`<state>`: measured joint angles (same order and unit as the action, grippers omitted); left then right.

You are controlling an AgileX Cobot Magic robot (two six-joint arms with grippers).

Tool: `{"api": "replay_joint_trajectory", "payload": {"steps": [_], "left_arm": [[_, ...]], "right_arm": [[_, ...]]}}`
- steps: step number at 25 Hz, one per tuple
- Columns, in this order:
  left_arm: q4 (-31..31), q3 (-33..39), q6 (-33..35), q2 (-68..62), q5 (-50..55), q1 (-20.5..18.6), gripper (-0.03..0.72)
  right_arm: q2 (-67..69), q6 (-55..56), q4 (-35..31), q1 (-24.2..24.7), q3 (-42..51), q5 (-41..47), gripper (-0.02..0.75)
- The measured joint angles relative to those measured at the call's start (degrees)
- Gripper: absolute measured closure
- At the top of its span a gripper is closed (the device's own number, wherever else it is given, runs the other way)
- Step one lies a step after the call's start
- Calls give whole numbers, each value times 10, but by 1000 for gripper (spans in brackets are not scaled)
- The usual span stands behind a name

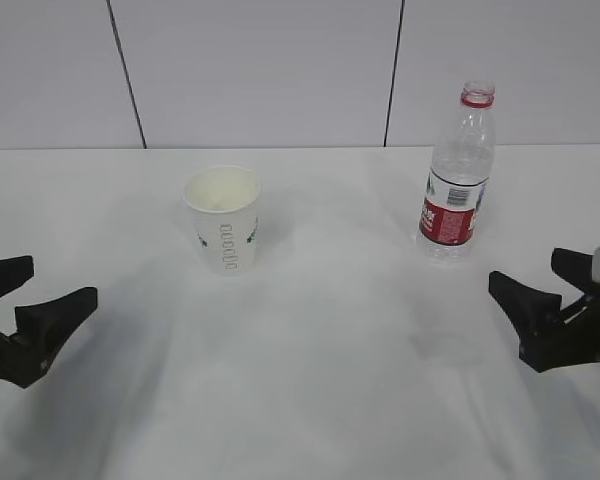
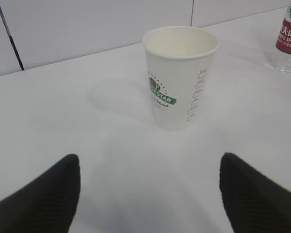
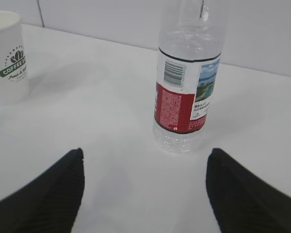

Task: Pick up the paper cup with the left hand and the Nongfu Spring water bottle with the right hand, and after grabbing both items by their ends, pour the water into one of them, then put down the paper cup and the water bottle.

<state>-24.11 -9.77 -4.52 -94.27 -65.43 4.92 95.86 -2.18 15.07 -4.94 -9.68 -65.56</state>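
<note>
2 pincers (image 1: 20, 290) (image 1: 545, 290) agape; 1 cup (image 1: 223, 218), 1 bottle (image 1: 458, 180).

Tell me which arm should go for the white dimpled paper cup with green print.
Left. The left gripper stands open on the cup's side of the table, and the white paper cup sits upright, centred ahead of its jaws. The right gripper faces the clear red-labelled bottle instead.

The paper cup (image 1: 223, 217), white with green print, stands upright left of centre on the table. The water bottle (image 1: 459, 176), clear, uncapped, red-and-white label, stands upright well apart to its right, slightly farther back.
</note>
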Motion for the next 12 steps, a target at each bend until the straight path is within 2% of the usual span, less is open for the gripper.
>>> {"api": "replay_joint_trajectory", "payload": {"steps": [12], "left_arm": [[-2,0,-1,0,0,0,48]], "right_arm": [[101,-3,-7,0,-97,0,149]]}}
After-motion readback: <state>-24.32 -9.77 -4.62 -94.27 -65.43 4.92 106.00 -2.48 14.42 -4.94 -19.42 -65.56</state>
